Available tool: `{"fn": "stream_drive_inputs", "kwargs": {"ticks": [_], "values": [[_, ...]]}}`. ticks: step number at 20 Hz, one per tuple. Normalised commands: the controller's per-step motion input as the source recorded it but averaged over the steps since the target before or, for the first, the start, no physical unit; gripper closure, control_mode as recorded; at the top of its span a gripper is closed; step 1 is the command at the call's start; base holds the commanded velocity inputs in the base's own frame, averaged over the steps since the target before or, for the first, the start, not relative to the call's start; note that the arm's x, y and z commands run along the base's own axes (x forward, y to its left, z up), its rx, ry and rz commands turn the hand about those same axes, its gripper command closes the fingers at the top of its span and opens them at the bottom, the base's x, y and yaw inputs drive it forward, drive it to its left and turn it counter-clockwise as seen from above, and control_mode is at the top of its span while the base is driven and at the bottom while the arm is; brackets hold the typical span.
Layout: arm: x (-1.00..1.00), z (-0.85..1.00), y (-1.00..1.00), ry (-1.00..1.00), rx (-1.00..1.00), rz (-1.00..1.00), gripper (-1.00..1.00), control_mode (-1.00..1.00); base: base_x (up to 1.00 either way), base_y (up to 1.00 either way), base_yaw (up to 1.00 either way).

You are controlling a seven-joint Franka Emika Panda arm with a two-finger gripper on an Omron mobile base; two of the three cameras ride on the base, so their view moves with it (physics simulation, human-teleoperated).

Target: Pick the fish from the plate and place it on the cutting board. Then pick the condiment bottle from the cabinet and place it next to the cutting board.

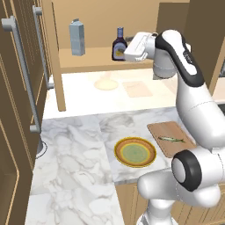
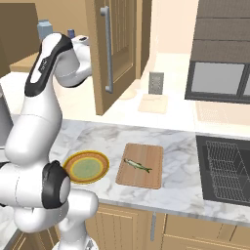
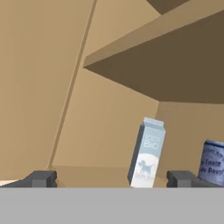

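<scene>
The small silvery-green fish (image 1: 171,139) (image 2: 137,165) lies on the wooden cutting board (image 1: 163,130) (image 2: 146,178). Just left of the board sits the orange-rimmed plate (image 1: 118,147) (image 2: 71,162), with nothing on it. On the shelf of the tan cabinet (image 1: 88,56), the dark condiment bottle (image 1: 119,45) stands upright. My gripper (image 1: 128,52) (image 3: 111,179) is at shelf height, just right of the bottle. Its fingertips (image 3: 41,178) stand wide open with nothing between them. In the hand view the bottle's pale label (image 3: 213,162) lies outside the right fingertip.
A tall grey-blue carton (image 1: 77,37) (image 3: 147,153) stands on the shelf left of the bottle. A dark cupboard with long grey handles (image 1: 19,66) flanks the counter's left. An open door (image 2: 114,49) hangs beside the arm. A sink with a wire rack (image 2: 224,171) lies right of the board.
</scene>
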Motion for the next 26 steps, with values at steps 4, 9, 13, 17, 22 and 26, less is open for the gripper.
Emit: {"fn": "stream_drive_inputs", "kwargs": {"ticks": [4,9,13,17,22,26], "values": [[0.07,0.04,-0.04,0.01,0.05,0.00,-1.00,-1.00,0.00,0.00,0.00],[0.17,0.00,0.00,0.00,0.05,0.00,-1.00,-1.00,0.00,0.00,0.00],[0.22,0.00,0.00,0.00,0.04,0.00,-1.00,-1.00,0.00,0.00,0.00],[0.17,0.00,0.00,0.00,0.01,0.00,-1.00,-1.00,0.00,0.00,0.00],[0.13,0.00,0.00,0.00,0.00,0.00,-1.00,-1.00,0.00,0.00,0.00],[0.09,0.00,0.00,0.00,0.00,0.00,-1.00,-1.00,0.00,0.00,0.00]]}}
